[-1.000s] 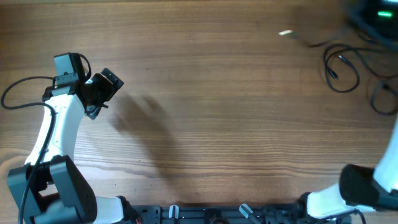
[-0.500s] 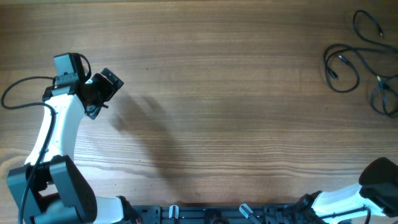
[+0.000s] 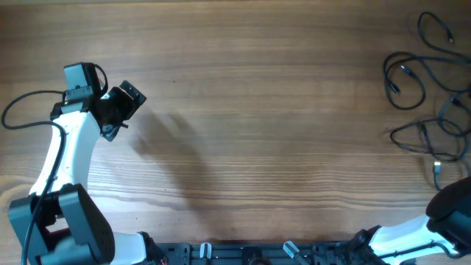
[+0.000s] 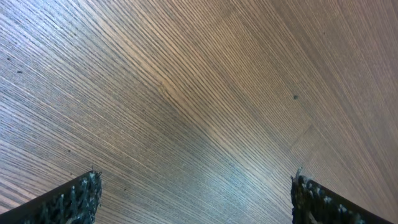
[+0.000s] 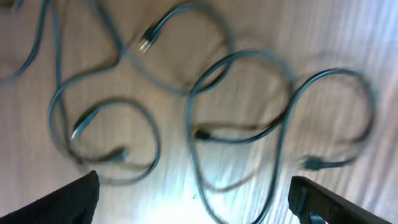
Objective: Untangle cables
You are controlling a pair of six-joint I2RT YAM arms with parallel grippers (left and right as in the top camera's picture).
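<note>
Gaping wide, both sets of jaws hold nothing — right pair above the cables point(image 5: 202, 134).

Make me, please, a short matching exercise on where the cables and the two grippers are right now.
Things:
1. cables
2. left gripper
3. right gripper

Places and states:
A. open, above the cables
B. open, above bare table
C. in loose loops at the table's right edge

Pairs: 1-C, 2-B, 3-A.
</note>
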